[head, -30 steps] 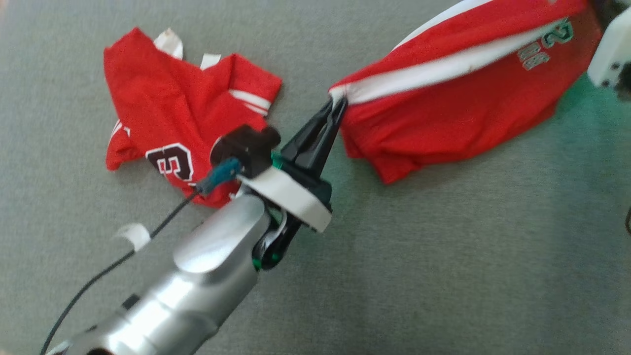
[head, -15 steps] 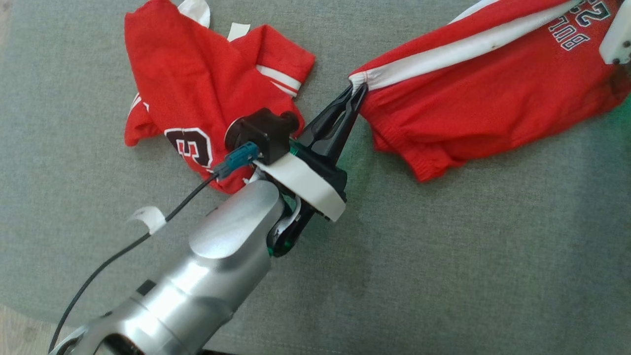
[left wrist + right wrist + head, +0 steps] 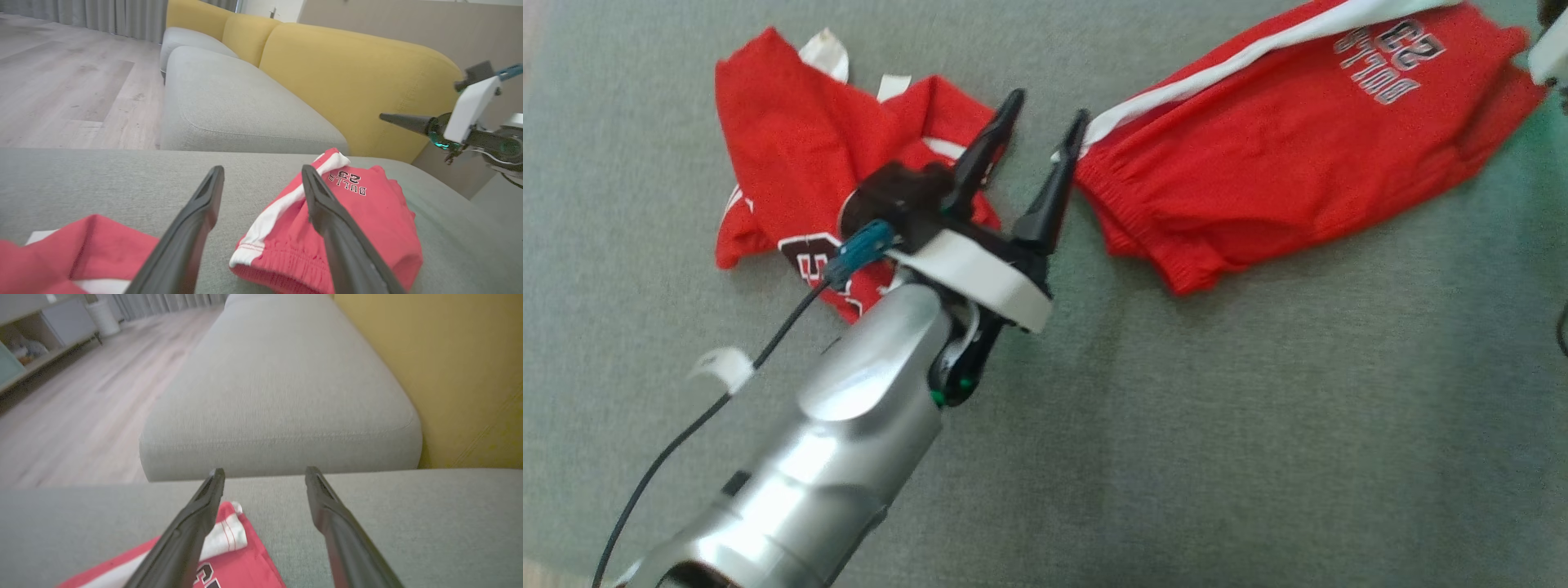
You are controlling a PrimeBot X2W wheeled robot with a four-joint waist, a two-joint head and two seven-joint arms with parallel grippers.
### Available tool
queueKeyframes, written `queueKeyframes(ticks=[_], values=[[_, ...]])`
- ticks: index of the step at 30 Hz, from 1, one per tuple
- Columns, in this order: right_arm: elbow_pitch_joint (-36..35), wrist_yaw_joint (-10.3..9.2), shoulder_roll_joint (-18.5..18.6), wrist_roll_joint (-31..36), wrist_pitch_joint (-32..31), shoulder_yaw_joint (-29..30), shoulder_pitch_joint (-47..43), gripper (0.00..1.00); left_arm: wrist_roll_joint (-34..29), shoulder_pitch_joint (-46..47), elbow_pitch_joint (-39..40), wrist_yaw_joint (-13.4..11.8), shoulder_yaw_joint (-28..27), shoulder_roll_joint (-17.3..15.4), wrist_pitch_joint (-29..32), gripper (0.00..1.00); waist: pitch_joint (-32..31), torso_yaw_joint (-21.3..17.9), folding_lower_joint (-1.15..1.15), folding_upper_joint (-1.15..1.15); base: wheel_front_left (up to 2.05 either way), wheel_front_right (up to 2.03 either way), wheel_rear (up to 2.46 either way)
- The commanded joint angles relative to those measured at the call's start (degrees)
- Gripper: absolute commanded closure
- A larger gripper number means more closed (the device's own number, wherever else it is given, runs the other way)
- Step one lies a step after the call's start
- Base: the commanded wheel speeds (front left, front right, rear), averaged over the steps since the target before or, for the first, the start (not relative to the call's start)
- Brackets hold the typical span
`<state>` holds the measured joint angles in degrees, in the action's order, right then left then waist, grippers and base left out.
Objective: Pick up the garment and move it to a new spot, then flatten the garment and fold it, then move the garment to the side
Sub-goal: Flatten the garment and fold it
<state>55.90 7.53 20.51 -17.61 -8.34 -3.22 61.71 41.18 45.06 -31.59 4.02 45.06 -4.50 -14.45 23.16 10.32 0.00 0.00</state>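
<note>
Shorts (image 3: 1282, 163), red with a white side stripe and "Bulls 23" lettering, lie rumpled on a grey sofa cushion (image 3: 1258, 408) in the head view. Their long axis runs up and right from the left tool (image 3: 1049, 106), whose fingers stand spread and empty, one tip at the elastic waistband, with a crumpled red jersey (image 3: 800, 155) to its left. In the left wrist view the waistband sits just ahead, partly between the parted fingers, while in the right wrist view the right tool (image 3: 265, 473), also spread and empty, hovers over the shorts' leg hem.
</note>
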Motion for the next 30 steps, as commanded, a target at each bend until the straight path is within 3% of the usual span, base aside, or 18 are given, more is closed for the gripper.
queueKeyframes(ticks=[1,7,11,15,23,30], values=[[-2.4,-0.04,-0.6,-0.7,1.3,-0.3,1.0,0.00,-0.7,0.0,1.6,-0.3,-2.3,-1.6,-0.5,0.00,-1.9,-1.4,0.00,0.00,0.00,0.00,0.00],[-7.7,-0.04,-2.3,-5.3,8.4,-1.8,-3.8,0.00,-1.7,-3.4,3.9,-1.9,-8.1,-3.0,-0.5,0.00,-7.3,-4.0,0.00,0.00,0.00,0.00,0.00],[-12.8,-0.04,-4.2,-6.8,12.5,-3.4,-8.9,0.00,-4.7,-7.4,7.9,-4.2,-13.6,-4.3,-0.5,0.00,-10.0,-5.9,0.00,0.00,0.00,0.00,0.00],[-18.1,-0.04,-5.8,-7.0,16.1,-4.3,-15.4,0.00,-8.3,-12.3,11.8,-4.7,-17.9,-4.9,-0.5,0.00,-12.5,-6.9,0.00,0.00,0.00,0.00,0.00],[-27.2,-0.04,-9.7,-2.0,20.4,-3.4,-32.3,0.00,-15.0,-21.5,15.1,-5.5,-23.2,-4.4,-0.5,0.00,-16.9,-7.7,0.00,0.00,0.00,0.00,0.00],[-34.2,-0.04,-16.4,3.4,22.4,0.4,-46.3,0.00,-18.3,-30.4,16.0,-4.6,-26.7,-2.6,-0.5,0.00,-18.7,-8.5,0.00,0.00,0.00,0.00,0.00]])
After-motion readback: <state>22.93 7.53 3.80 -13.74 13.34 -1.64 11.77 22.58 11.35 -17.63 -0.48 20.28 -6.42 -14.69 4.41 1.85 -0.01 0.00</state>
